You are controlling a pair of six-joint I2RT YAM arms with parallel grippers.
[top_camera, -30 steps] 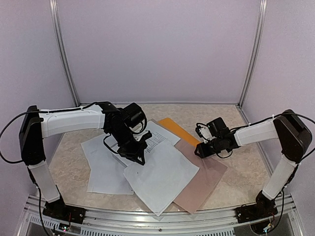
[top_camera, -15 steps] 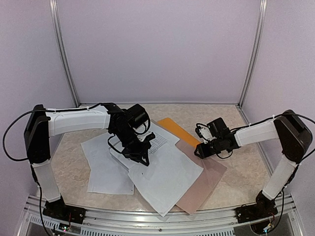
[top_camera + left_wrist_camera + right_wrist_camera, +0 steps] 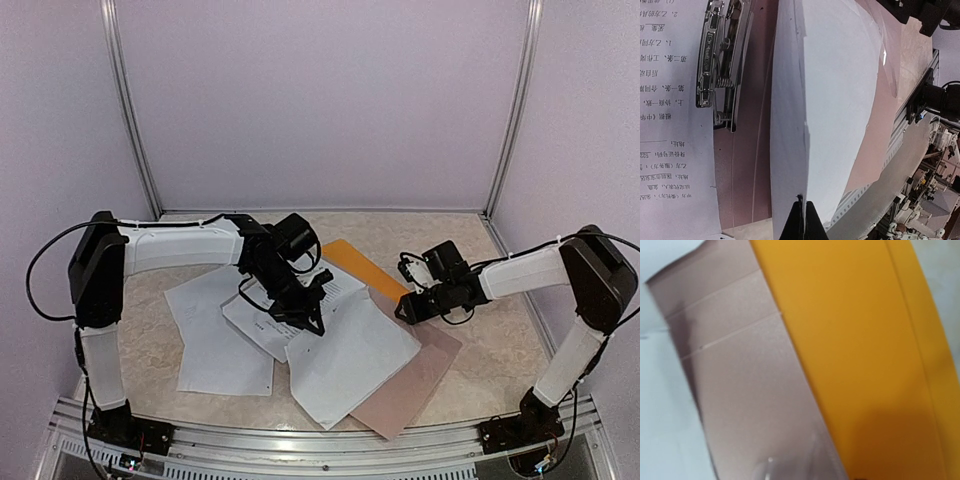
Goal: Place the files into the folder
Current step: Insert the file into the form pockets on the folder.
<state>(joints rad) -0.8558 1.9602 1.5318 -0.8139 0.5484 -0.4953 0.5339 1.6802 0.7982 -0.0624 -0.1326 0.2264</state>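
While left claw (image 3: 799,219) pinches one sheet (image 3: 825,115), one folder (image 3: 358,262) lies nearby.

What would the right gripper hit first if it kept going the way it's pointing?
Most likely the orange folder or the pinkish-brown board beside it: the right gripper points down at their seam, and its camera shows both very close. Which comes first is hard to tell.

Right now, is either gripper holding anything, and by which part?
The left gripper pinches a white sheet by its edge, and the sheet is bowed. The right gripper sits at the pinkish board's edge; whether it grips anything cannot be told.
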